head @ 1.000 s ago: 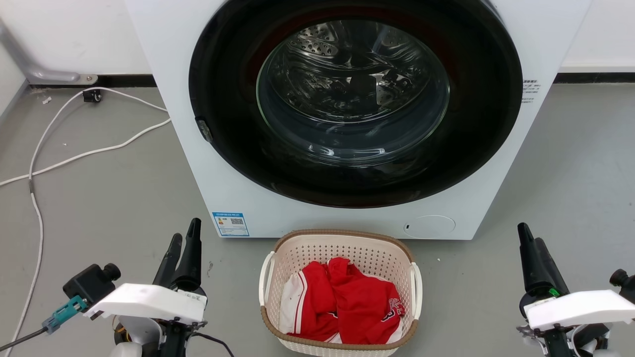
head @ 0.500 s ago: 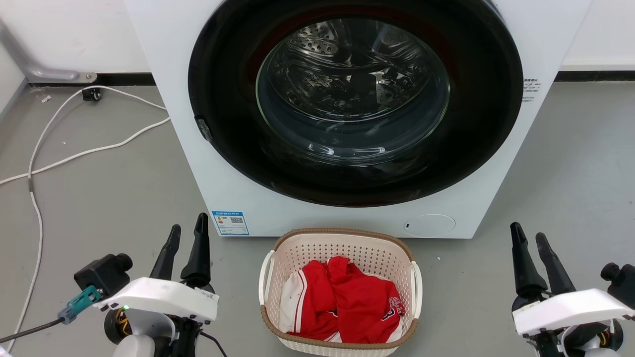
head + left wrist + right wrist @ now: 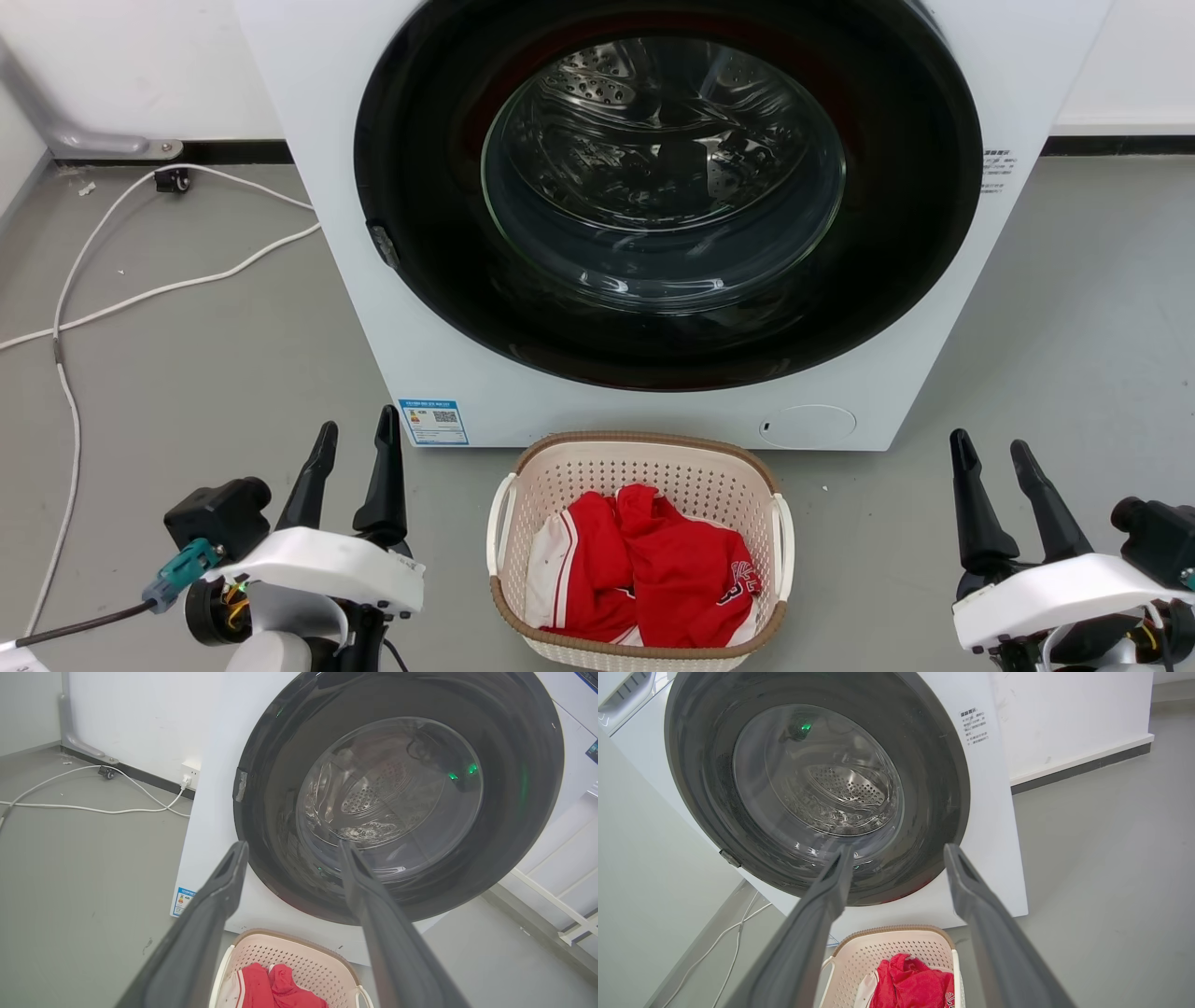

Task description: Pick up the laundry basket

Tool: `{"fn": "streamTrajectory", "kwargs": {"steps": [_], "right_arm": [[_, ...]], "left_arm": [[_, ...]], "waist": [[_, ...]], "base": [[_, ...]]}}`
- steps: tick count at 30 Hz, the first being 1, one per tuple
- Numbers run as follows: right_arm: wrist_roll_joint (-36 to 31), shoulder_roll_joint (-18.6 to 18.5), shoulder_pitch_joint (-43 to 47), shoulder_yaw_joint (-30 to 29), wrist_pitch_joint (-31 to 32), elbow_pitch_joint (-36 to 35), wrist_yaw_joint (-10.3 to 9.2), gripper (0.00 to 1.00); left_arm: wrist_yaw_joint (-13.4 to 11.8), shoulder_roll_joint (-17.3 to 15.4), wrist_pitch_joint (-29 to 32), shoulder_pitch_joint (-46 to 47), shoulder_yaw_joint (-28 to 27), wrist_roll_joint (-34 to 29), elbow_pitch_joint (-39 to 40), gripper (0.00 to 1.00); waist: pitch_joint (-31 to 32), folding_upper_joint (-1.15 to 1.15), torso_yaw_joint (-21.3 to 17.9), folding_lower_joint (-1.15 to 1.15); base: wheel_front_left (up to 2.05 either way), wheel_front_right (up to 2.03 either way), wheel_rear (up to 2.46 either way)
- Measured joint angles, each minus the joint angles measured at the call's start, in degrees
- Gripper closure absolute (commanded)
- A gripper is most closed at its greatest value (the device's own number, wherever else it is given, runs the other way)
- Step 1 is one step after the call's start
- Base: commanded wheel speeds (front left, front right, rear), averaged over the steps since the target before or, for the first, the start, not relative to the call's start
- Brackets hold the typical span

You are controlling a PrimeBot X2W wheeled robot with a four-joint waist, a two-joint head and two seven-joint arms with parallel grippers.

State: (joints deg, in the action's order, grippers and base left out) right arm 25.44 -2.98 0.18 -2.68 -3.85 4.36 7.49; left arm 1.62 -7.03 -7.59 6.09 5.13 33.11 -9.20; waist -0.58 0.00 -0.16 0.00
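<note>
- Hovering low at the left of the head view, the left hand has its two dark fingers spread, with nothing between them.
- At the lower right, the right hand is likewise spread and empty, its fingers pointing up toward the washing machine.
- Between the two hands, and apart from both, the laundry basket stands upright on the grey floor, just in front of the machine's base.
- The basket is cream plastic and rounded-rectangular. Its walls are pierced with rows of small holes, and a brown woven-look rim runs round the top.
- A white handle curves out from each short side.
- Inside lies a crumpled red garment, with a white, red-striped part at its left.
- Behind the basket, the machine's large dark round door shows a steel drum through its glass.
- A white cable trails over the floor to the machine's left.
</note>
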Motion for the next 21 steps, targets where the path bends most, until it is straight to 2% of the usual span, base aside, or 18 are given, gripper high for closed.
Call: {"fn": "streamTrajectory", "kwargs": {"steps": [21], "right_arm": [[-12.16,0.00,1.23,0.13,-1.18,-2.03,0.00,0.00]], "left_arm": [[-1.14,-0.42,-2.89,-0.39,1.76,-11.61,0.32,0.00]], "waist": [[-0.22,0.00,0.53,0.00]], "base": [[0.00,0.00,0.00]]}}
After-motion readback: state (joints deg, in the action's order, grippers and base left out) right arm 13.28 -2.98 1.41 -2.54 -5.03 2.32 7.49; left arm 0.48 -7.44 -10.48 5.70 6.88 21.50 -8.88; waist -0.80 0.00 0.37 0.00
